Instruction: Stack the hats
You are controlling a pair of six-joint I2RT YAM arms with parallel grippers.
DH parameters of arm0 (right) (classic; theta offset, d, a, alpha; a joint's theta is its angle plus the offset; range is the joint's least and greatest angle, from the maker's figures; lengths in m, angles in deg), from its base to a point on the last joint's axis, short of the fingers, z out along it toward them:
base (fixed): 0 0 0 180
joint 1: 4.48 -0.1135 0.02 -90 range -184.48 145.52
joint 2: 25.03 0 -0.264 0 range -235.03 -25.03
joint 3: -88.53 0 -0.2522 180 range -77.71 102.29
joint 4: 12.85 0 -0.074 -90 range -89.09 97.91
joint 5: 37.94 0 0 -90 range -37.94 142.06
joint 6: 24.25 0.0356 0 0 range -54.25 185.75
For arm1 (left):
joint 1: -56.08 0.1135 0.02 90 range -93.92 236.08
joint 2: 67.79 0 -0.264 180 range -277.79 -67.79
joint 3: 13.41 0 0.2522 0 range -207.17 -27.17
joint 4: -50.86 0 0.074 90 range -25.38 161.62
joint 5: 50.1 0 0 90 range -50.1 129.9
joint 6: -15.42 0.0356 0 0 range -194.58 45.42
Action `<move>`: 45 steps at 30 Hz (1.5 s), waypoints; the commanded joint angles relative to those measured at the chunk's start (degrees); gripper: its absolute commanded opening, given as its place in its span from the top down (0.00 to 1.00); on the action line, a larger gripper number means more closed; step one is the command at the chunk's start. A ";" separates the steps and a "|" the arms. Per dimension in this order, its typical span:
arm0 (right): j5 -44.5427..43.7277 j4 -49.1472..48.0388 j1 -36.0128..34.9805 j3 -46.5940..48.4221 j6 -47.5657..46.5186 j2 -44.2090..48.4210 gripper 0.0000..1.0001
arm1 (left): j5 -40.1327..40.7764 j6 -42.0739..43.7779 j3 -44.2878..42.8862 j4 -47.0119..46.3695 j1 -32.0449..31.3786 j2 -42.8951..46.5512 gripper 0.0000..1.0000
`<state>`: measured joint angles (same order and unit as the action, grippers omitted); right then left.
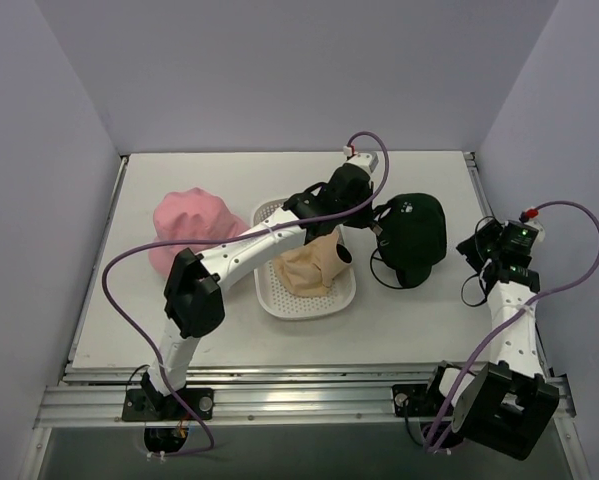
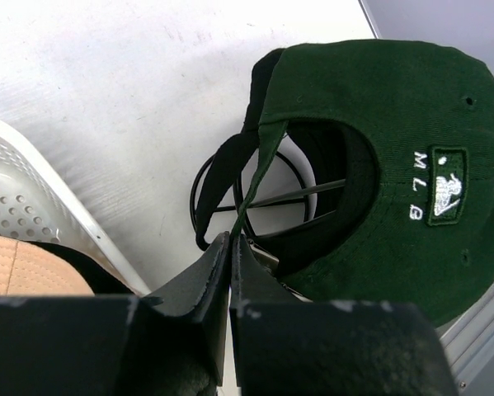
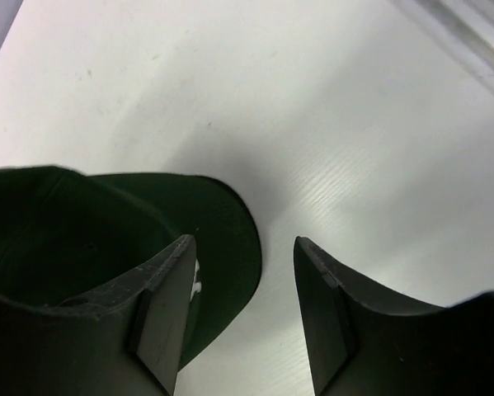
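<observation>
White surface (image 1: 429,320), boxed in by lavender walls (image 1: 279,70) on three sides. The green cap (image 2: 395,107) is seen near the right edge, back opening turned twd the centre. A black layer shows under it, poss. a second cap, but that can't be told for sure. The left pincer (image 2: 230,239) is pressed together, and the cap's thin back strap runs right into its tips, so it is judged to be pinching that strap. The right pincer (image 3: 242,243) is spread partway w/ nothing btwn its fingers, over bare surface just beside the cap's brim.

Step judged in hand: cap's brim to be gripped by the right pincer while the left holds the strap. A strap pinch is thin & floppy, so the cap should be lifted slowly, high enough that the hanging crown clears the tray wall. It should then be lowered & centred before release. If the black layer is a separate cap, it may be dragged along or left behind, which is to be checked as the lift starts.

Around: the beige hat (image 1: 304,270) lies in the tray (image 1: 324,305) mid-surface, under the left arm. The pink hat (image 1: 184,230) sits twd the left edge, well apart from the cap. A wire loop (image 2: 199,194) lies just beside the strap & could be snagged. The right pincer, close to the brim, is moving in to grip it.
</observation>
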<state>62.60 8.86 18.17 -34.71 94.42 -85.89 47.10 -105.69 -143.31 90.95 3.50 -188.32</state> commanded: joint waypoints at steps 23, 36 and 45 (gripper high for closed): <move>27.42 -34.83 7.94 -14.96 18.52 -14.36 0.84 | -0.44 0.18 0.91 -1.89 -0.07 4.16 0.83; 24.08 -53.82 0.37 -18.83 24.77 -27.11 0.85 | 0.88 0.97 2.05 -3.12 0.02 3.20 0.83; 25.93 -47.61 4.23 -17.17 20.04 -26.34 0.85 | 1.67 2.20 -1.28 -0.76 0.28 3.28 0.77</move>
<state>86.97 -42.73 20.77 -53.28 117.93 -116.07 47.67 -105.03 -141.69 90.21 3.63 -187.80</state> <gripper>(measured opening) 0.150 0.196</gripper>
